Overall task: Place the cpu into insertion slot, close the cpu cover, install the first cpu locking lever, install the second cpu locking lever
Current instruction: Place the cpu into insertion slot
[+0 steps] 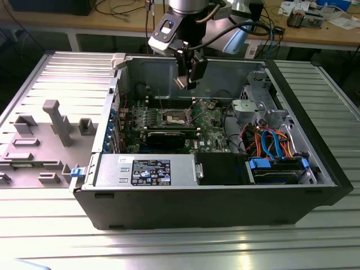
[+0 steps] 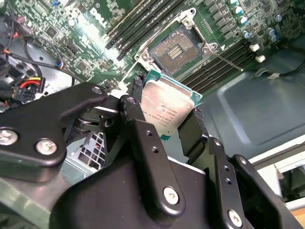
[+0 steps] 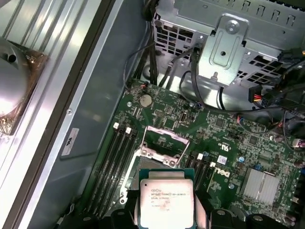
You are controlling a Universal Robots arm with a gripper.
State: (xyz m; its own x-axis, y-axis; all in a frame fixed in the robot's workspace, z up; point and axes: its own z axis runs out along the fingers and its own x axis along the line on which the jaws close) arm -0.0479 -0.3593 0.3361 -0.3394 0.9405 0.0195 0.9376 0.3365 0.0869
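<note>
The cpu is a small flat square chip with a dull silver-grey metal top, some faint grey print on it, and a thin green edge around the metal. The gripper holds it by two opposite sides: its black fingers are about half open, with the chip between them, and the chip is tilted in the second wrist view. It hangs in the air above the green circuit board, apart from it, inside the open computer case that lies on the ridged metal worktop. The insertion slot is just beyond the chip in the second wrist view, a dark square recess with a shiny metal rim and nothing in it, between rows of long memory slots. In the first wrist view the cpu covers most of the slot, and its lower edge is cut off by the frame; behind it the cpu cover shows as a thin silvery frame, seemingly lifted. In the exterior view the gripper is above the board, and the chip between the fingers is hard to make out there.
</note>
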